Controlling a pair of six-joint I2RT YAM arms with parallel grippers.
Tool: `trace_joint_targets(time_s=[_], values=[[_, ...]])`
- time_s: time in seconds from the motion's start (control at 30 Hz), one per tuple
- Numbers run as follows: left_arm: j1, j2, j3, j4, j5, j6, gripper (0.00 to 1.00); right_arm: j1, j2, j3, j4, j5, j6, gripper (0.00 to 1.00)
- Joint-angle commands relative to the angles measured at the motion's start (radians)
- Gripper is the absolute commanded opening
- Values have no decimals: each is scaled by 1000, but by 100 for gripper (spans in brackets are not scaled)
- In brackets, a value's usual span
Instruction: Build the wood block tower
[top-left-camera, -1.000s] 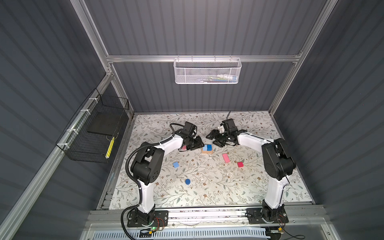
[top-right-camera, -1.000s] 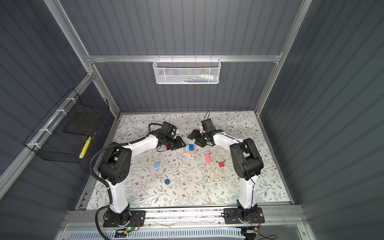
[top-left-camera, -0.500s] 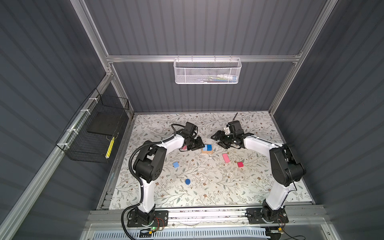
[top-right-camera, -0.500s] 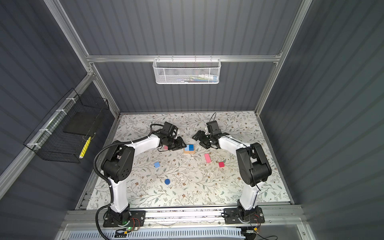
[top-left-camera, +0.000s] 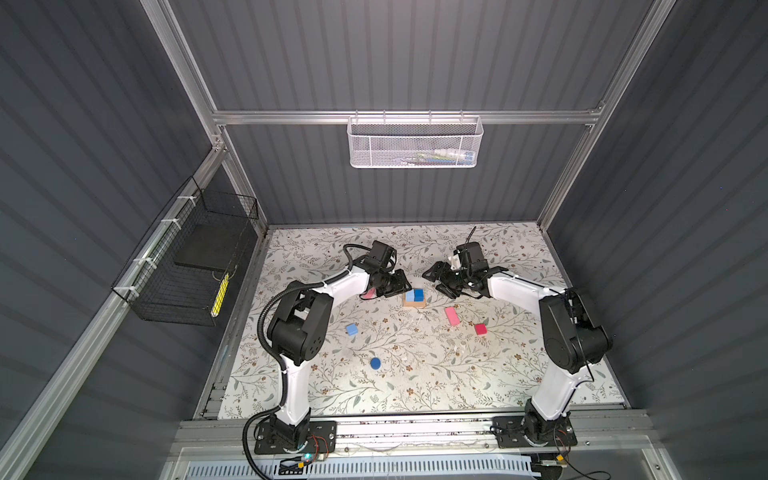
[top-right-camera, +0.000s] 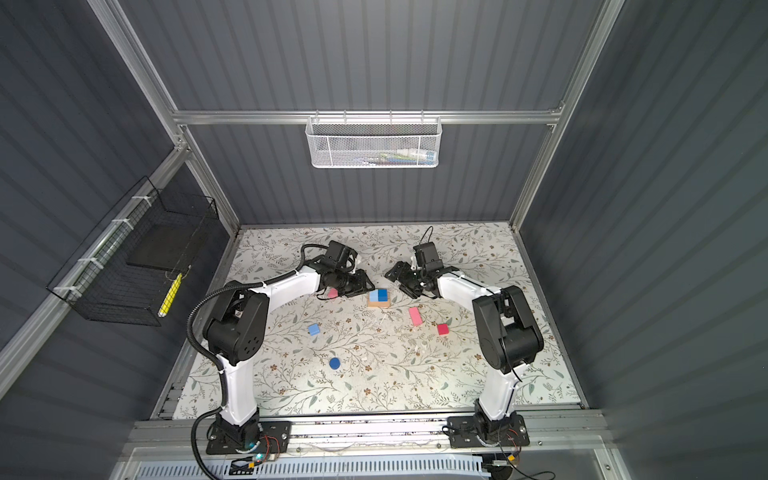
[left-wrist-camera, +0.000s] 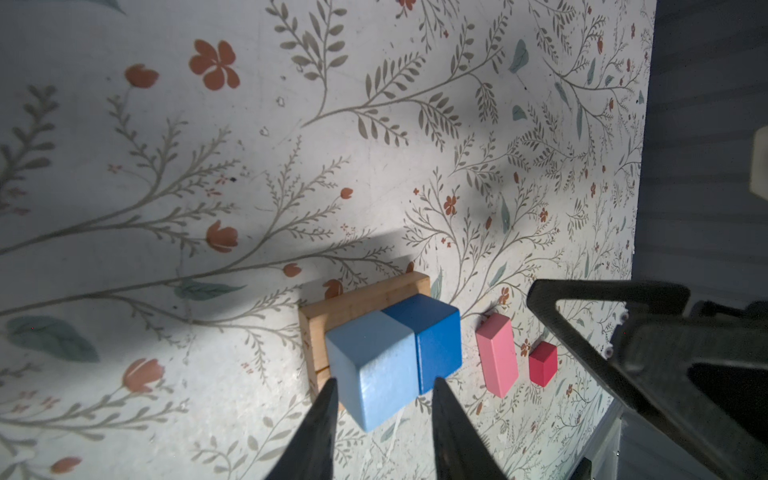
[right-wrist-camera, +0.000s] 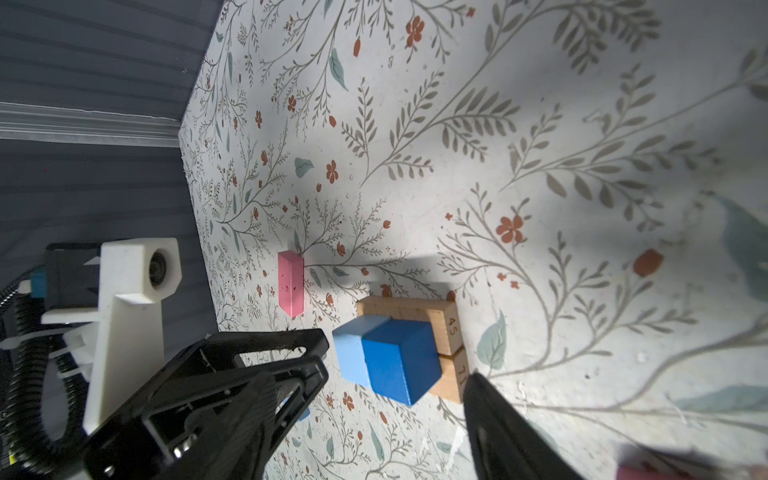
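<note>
Left wrist view: left tool (left-wrist-camera: 384, 382) narrowly apart by smooth pale-blue wooden cube (left-wrist-camera: 372, 357); right tool (top-left-camera: 438, 284) wide apart.

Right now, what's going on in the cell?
Tower build, early stage. A light blue cube and a dark blue cube sit side by side on the tan base. Left gripper and right gripper flank it, jaws open, holding nothing. Loose on the table: pink oblong, red cube, third blue cube, dark blue disc, second pink oblong.

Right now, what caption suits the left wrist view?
Light blue cube and dark blue cube sit together on tan blocks.
</note>
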Motion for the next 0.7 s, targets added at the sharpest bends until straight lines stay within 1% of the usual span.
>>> trace_joint_targets(time_s=[0.0, 0.67], values=[[-6, 27, 34, -8, 24, -7, 38, -4, -26, -13, 9, 4, 5, 73], [-15, 42, 44, -4, 33, -13, 38, -5, -26, -19, 14, 2, 10, 73]])
